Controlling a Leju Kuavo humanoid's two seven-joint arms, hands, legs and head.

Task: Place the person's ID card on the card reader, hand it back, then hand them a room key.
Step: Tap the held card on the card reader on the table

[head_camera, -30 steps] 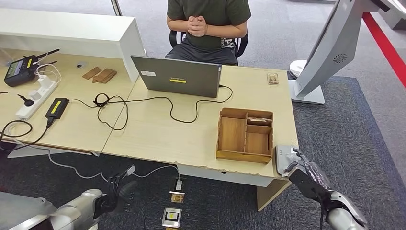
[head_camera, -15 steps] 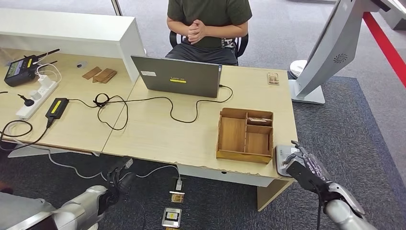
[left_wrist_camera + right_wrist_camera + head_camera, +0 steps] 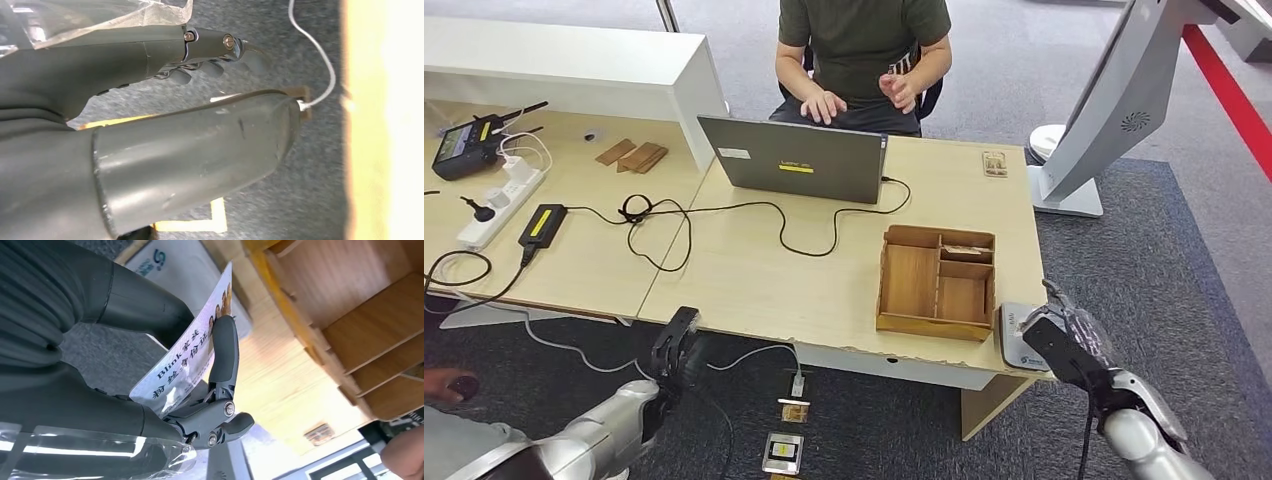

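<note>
Right robot hand (image 3: 1064,340) pinches the pale printed ID card (image 3: 187,365) over the flat grey card reader (image 3: 1016,338) (counter's (image 3: 824,280) near corner); left robot hand (image 3: 674,350) hangs low, fingers loosely apart, empty.

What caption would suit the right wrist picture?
The robot's right hand pinches an ID card above the white card reader, beside the wooden tray.

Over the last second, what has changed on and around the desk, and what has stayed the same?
The right hand, pinching the ID card, has moved up over the card reader at the desk's near right corner. The left hand has risen toward the desk's front edge, holding nothing. The person has unclasped their hands and spread them behind the laptop. The wooden organizer, laptop and cables have not moved.
</note>
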